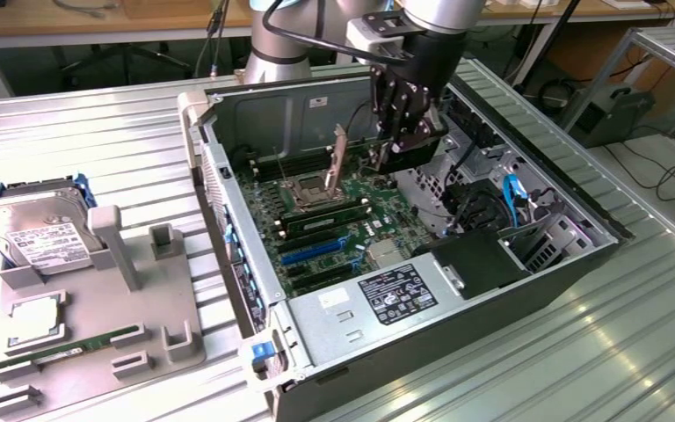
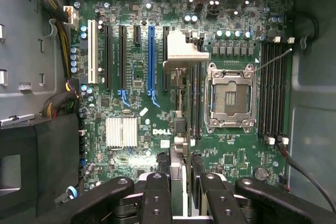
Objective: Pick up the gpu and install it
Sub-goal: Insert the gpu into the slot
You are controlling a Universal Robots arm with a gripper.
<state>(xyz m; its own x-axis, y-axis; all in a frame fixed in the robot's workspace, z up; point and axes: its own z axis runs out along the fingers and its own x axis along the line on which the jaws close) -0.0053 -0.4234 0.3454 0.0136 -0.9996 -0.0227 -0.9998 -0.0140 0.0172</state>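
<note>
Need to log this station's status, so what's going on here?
A robot arm's gripper is inside the open computer case, shut on the gpu, which it holds on edge with the silvery bracket toward the exterior view's left. The card hangs above the motherboard, close to the processor socket, and does not look seated in any slot. A hard drive and a memory stick lie on the grey holder beside the case.

We see the gpu edge-on, clamped between the jaws and hanging above the green motherboard. Its silvery bracket lies between the long blue slot and the metal-framed processor socket.
</note>
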